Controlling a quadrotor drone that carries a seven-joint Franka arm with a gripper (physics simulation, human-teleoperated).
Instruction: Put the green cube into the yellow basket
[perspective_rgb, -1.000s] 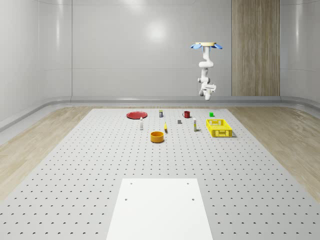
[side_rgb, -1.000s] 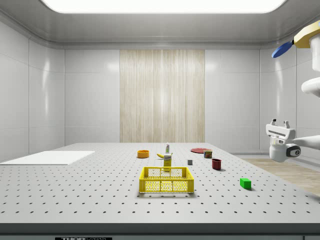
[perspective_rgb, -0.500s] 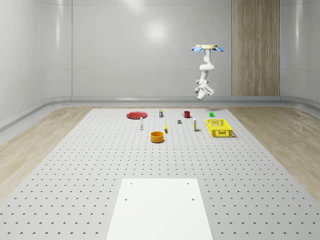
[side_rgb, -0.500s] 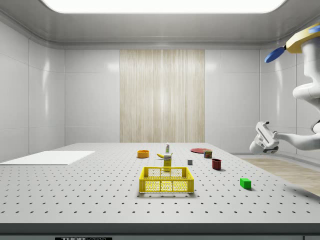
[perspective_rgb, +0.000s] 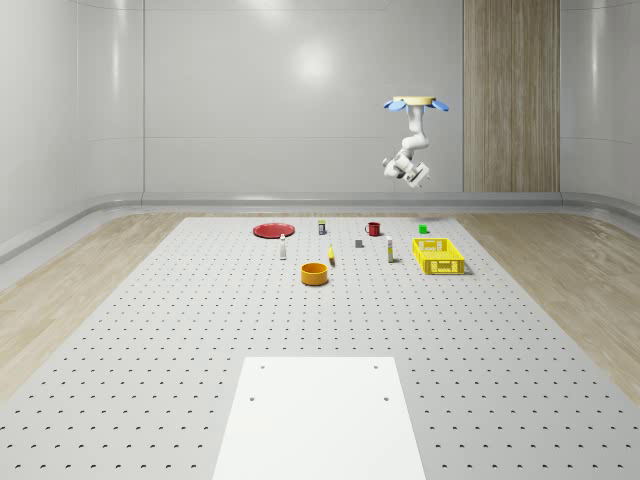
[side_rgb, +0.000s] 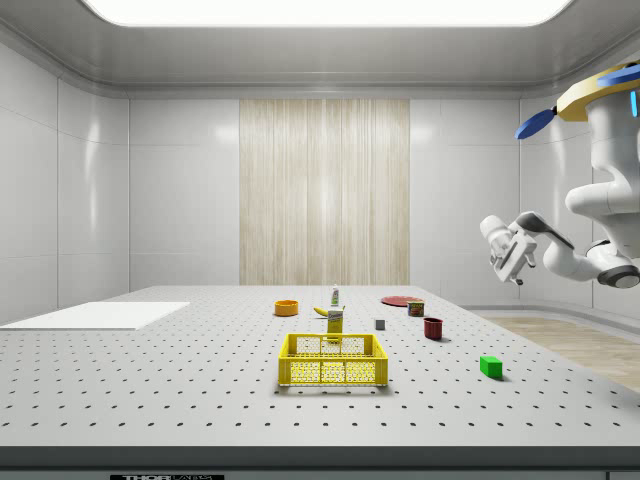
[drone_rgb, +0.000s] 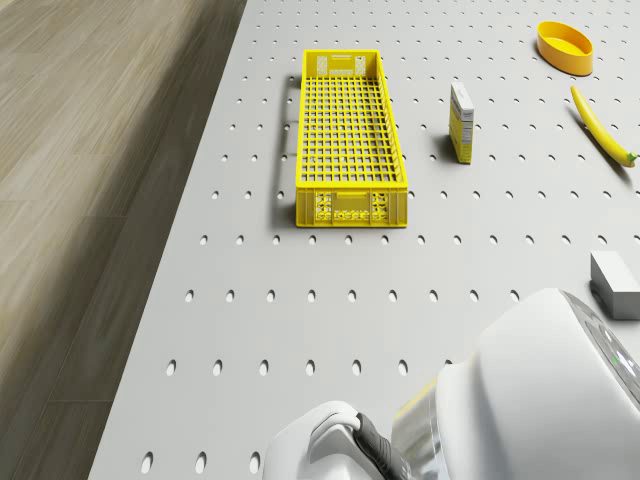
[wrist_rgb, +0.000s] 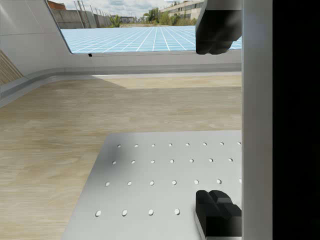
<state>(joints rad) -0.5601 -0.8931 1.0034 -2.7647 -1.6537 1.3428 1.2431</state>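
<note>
Step in hand: approach, nothing grasped yet. Small green cube (side_rgb: 490, 366) sitting on grey perforated counter (perspective_rgb: 200, 330), near far edge, well apart from yellow wire-mesh basket (side_rgb: 333, 360) toward side view's right; same cube (perspective_rgb: 423, 229) just behind basket (perspective_rgb: 438, 255) in whole-scene view. Drone w/ blue rotors (perspective_rgb: 414, 102) hovering high, roughly over cube's end of counter. White 2-finger claw (side_rgb: 507, 255) hanging well above counter, tilted, not pointed at cube. Black fingertips (wrist_rgb: 216, 210) far apart in wrist view, so claw open & empty. Next move prob. calls for: descend, swing claw down over cube, straddle it, close, then carry to basket (drone_rgb: 345, 135).
</note>
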